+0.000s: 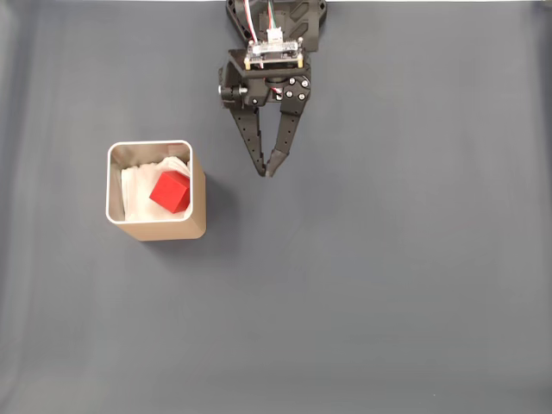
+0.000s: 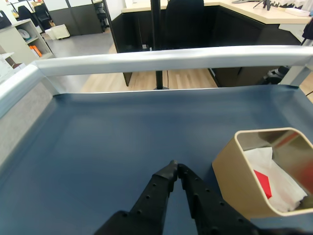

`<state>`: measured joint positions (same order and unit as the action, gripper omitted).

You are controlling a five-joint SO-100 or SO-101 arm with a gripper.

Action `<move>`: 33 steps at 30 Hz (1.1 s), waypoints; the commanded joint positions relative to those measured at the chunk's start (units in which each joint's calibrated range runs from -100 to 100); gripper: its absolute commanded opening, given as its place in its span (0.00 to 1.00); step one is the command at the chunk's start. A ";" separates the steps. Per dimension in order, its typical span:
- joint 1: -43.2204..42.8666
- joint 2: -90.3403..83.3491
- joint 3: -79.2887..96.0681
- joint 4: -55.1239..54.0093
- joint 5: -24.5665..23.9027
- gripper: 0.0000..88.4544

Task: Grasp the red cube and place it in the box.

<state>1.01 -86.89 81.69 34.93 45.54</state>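
The red cube [image 1: 170,191] lies tilted on white lining inside the tan box [image 1: 199,191], left of centre on the table in the fixed view. In the wrist view a sliver of the red cube [image 2: 263,182] shows inside the box [image 2: 238,185] at the lower right. My black gripper [image 1: 266,172] hangs to the right of the box, fingertips together and holding nothing. Seen from the wrist, the gripper [image 2: 175,169] points at bare mat, tips touching, left of the box.
A dark grey-blue mat [image 1: 388,285] covers the table. A pale raised rail [image 2: 171,58] borders the far and left edges in the wrist view, with office desks and a chair beyond it.
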 commanded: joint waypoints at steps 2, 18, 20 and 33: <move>-0.91 -5.06 3.72 1.88 -0.54 0.00; 2.00 -12.93 17.12 7.79 -1.12 0.00; 2.50 -13.02 17.85 9.34 -1.27 0.00; 1.29 -13.02 18.12 26.83 -2.30 0.00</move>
<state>2.52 -99.29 98.91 56.70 43.30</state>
